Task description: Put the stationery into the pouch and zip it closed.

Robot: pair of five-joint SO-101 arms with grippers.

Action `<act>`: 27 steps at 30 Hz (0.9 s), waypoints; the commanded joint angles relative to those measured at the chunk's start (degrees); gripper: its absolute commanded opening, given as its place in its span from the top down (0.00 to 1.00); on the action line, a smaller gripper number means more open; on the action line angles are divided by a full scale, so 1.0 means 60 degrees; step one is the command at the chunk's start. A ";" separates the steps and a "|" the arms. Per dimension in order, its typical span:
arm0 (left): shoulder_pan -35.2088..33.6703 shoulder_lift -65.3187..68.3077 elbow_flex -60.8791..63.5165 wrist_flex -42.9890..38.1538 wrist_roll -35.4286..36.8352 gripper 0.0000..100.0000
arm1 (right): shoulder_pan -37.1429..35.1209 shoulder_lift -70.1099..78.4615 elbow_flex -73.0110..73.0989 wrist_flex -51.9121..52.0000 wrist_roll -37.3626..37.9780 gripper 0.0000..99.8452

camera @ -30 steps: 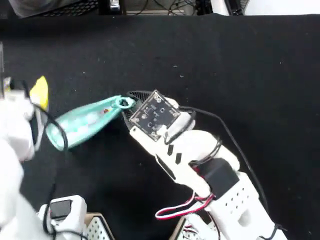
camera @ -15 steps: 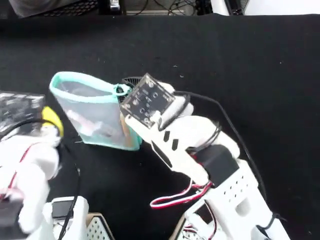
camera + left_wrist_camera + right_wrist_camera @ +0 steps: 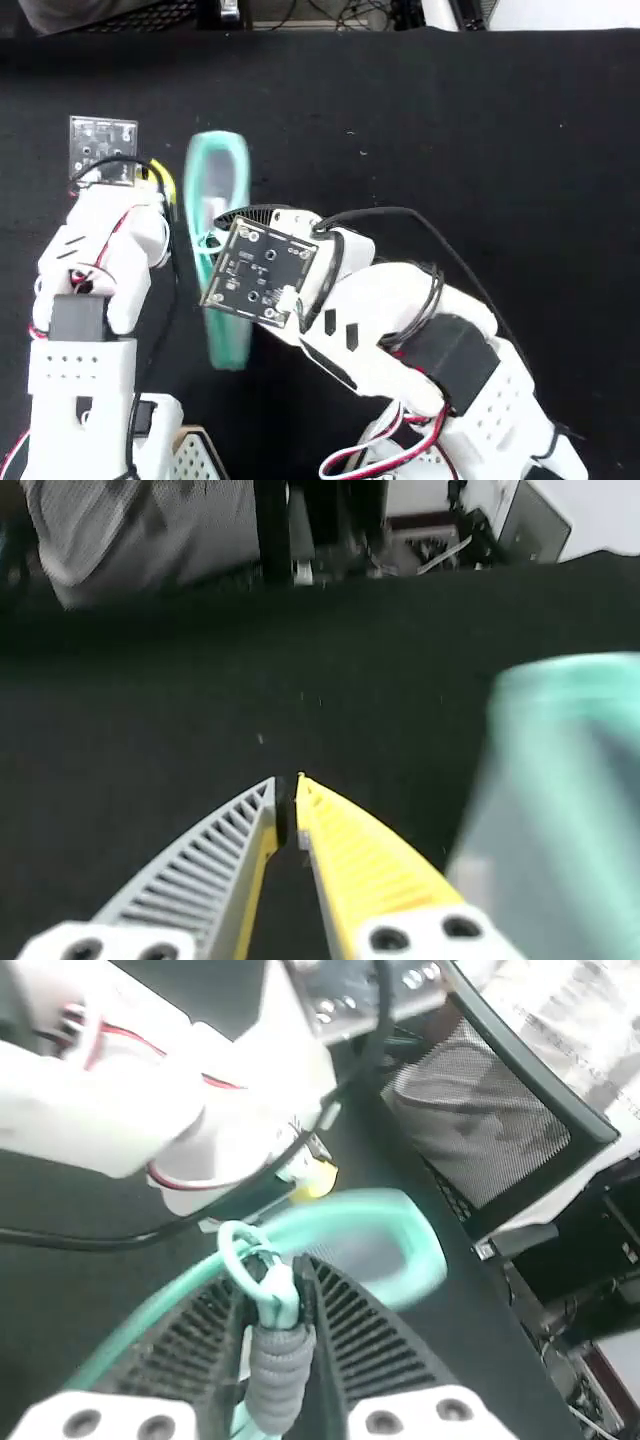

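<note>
Right gripper (image 3: 286,1278), seemingly tight on pouch (image 3: 392,1242)

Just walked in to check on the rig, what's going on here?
The right gripper is shut on the zip pull of the teal pouch, which shows edge-on between the two arms over the black table. The left gripper sits beside the pouch, fingers together, holding nothing. Whether the zip is closed can't be told.

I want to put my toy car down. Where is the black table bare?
The right side of the table, beyond the right arm, is bare, and its far strip too. The left is crowded: the pouch sits between that arm and the left arm.
</note>
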 commanded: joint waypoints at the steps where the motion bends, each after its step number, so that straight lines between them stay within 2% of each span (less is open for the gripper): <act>1: -0.0242 -0.0147 -0.1004 0.1216 0.0205 0.94 | 0.0015 0.0022 -0.0549 0.0000 0.0088 0.99; 5: -0.0696 -0.0982 -0.1941 0.2872 0.0161 0.94 | 0.0484 0.0022 -0.0447 -0.0425 0.0103 0.99; 8: -0.0901 -0.1875 -0.2586 0.4220 0.0161 0.87 | 0.0703 0.0022 -0.0066 -0.0777 0.0103 0.99; 13: 0.0110 -0.3048 -0.2967 0.5934 0.0161 0.81 | 0.0689 -0.0022 0.0344 -0.0850 0.0103 0.99; 23: 0.3495 -0.3956 -0.2952 0.6344 0.0190 0.81 | 0.0689 -0.0022 0.0344 -0.0835 0.0103 0.99; 27: 0.3993 -0.3956 -0.2806 0.5963 0.0205 0.81 | 0.0689 -0.0037 0.0344 -0.0777 0.0103 0.99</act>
